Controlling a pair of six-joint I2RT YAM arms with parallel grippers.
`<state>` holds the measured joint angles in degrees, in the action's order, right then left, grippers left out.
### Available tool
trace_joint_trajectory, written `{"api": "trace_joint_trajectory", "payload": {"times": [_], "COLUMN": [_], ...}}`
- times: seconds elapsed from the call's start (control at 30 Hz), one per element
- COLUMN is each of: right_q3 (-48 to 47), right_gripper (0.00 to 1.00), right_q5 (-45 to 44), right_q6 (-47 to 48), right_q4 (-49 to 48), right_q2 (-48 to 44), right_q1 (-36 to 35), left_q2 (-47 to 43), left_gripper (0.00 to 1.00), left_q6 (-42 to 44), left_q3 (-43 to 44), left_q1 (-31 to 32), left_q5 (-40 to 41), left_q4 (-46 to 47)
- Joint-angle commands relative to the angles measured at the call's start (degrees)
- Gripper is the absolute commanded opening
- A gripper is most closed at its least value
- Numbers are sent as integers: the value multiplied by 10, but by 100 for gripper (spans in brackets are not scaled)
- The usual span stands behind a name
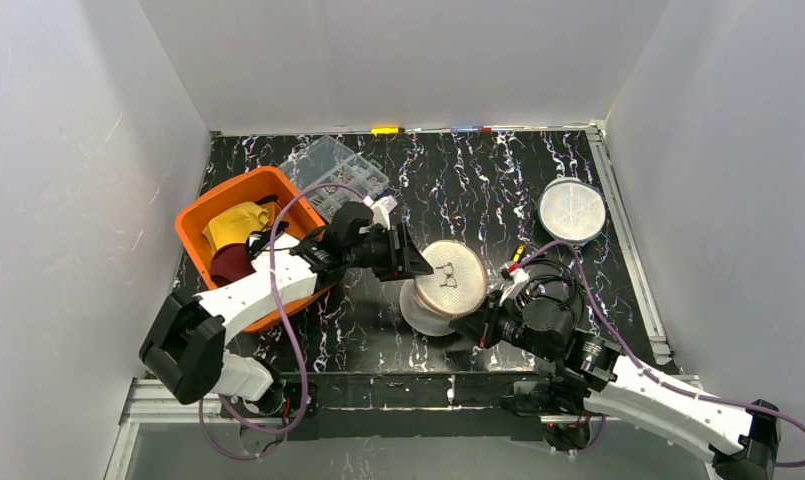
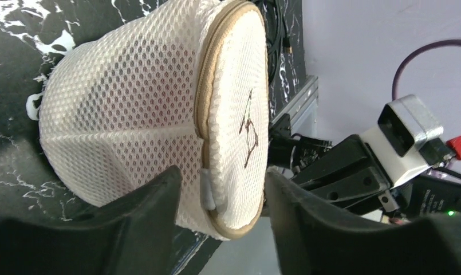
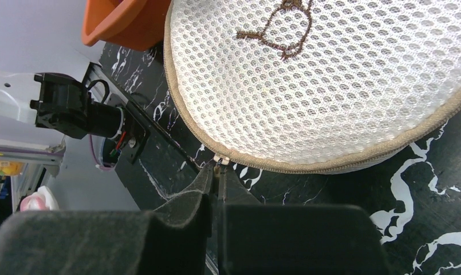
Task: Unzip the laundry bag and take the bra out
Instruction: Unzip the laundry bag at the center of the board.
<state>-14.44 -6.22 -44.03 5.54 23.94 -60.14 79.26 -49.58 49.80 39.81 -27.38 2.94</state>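
Left jaws: the left gripper (image 2: 221,192) stood with its fingers apart, straddling the lower rim of the laundry bag (image 2: 130,114); whether they pressed on the mesh could not be told.
Right jaws: the right gripper (image 3: 217,172) was closed, its fingertips pinched together on the zipper pull (image 3: 218,158).
Table: black marbled top (image 1: 478,180), with both arms reaching in from the near edge.
Orange tub: sat at the left (image 1: 236,183), holding a yellow cloth (image 1: 233,222) and a dark red cloth (image 1: 230,265).
Laundry bag location: the white mesh drum lay tilted on the table near the middle, between the two grippers, just right of the tub.
Clear plastic box: lay behind the tub (image 1: 333,165).
Round mesh disc: lay flat at the far right (image 1: 572,210), well apart from the bag.
Zipper: the tan tape (image 3: 308,166) ran round the bag's flat face, closed along the stretch in view.
Stitched motif: brown outline on that face (image 3: 279,28).
Bra: not made out through the mesh.
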Motion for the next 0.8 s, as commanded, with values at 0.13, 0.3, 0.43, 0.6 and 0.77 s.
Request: {"api": "trace_joint_trajectory", "payload": {"times": [0.13,0.3,0.43,0.6,0.77], "right_q3": [-24,-37,-56,-69,-78], "right_gripper": [1,1,1,1,1], "right_q5": [-24,-20,-15,-13,-15], "right_q6": [-15,-15,-5,0,-2], "right_q4": [-47,-106,-155,-208,-247], "right_q2": [3,55,128,194,229], "right_q1": [-4,-5,-7,-10,-27], "left_q2": [-151,-287,-317,-243,-195], "left_gripper": [82,96,98,95,85], "left_q6": [-39,-140,-187,-186,-204], "left_q3": [-42,-126,-140,-91,-78], "left_q1": [1,45,97,127,130], "left_q5": [98,179,240,254,266], "left_q4": [-117,-134,-132,-132,-106]}}
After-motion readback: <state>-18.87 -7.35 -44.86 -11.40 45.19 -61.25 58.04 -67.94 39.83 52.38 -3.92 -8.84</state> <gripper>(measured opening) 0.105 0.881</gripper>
